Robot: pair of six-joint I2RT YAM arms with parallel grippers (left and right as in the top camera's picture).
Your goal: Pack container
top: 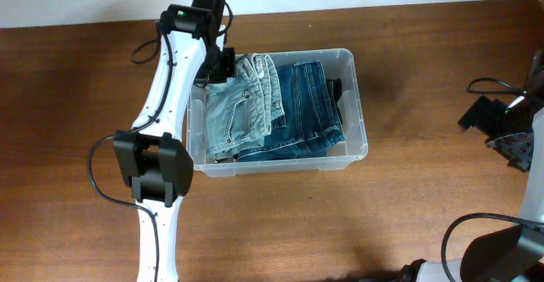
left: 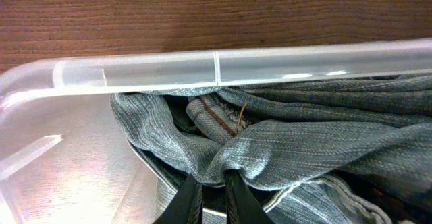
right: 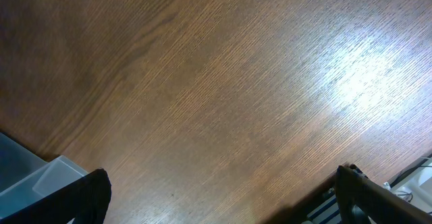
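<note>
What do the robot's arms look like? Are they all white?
Not all white. The left arm is made of smooth white tubes joined by chunky black joints. It has a tiny green light near its wrist and thin black cables looping beside it. Its fingers are slim and black. The right arm matches: white, with black parts and a black cable.

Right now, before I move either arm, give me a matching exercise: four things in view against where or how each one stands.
Things:
1 light jeans
2 dark jeans
3 left gripper
4 right gripper

Place or state:
A open over the bare table
B right side of the container
C shut on a fold of light denim
D left side of the container

Pairs: 1-D, 2-B, 3-C, 4-A.
</note>
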